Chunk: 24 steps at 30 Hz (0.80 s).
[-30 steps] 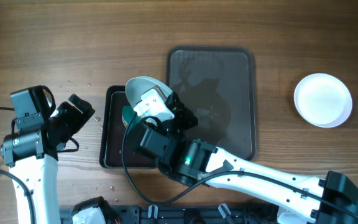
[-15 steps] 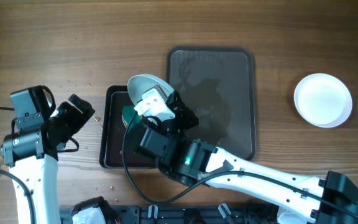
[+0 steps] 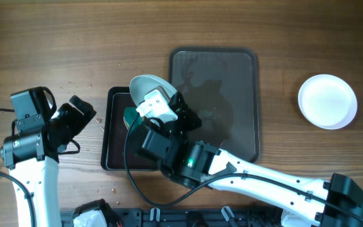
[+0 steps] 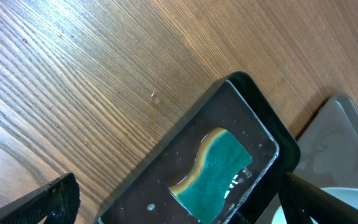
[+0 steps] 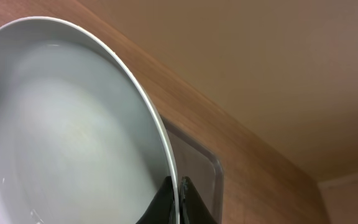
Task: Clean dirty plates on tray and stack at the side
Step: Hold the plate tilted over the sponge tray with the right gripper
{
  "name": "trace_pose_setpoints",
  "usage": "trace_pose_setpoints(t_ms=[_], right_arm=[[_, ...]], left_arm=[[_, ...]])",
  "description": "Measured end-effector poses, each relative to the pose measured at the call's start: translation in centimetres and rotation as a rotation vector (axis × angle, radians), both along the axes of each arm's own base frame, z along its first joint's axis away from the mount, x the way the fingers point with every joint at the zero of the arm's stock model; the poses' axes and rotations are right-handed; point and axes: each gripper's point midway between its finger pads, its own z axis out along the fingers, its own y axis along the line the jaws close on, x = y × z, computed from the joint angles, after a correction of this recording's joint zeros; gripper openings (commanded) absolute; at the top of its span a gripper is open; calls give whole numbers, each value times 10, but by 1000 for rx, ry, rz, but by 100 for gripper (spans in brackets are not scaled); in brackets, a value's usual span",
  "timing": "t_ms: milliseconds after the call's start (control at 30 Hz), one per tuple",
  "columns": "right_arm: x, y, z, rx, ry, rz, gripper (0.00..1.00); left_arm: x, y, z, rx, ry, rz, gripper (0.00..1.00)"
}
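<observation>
My right gripper is shut on the rim of a white plate, holding it tilted on edge over the small black tray; the plate fills the left half of the right wrist view. A green and yellow sponge lies wet in that black tray. My left gripper is open and empty just left of the black tray, its fingers at the bottom corners of the left wrist view. A grey tray lies in the middle, bare. A clean white plate sits at the far right.
Small water drops lie on the wooden table left of the black tray. The right arm's long white link stretches across the front of the table.
The plate in my right gripper has shifted very slightly to the right. The left arm has not moved.
</observation>
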Motion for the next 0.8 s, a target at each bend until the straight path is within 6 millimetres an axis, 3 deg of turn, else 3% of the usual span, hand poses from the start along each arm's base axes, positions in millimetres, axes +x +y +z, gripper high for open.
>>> trace_pose_setpoints(t_ms=[800], right_arm=[[4,1,7,25,-29,-13,4]], left_arm=[[0,0,0,0,0,0,100]])
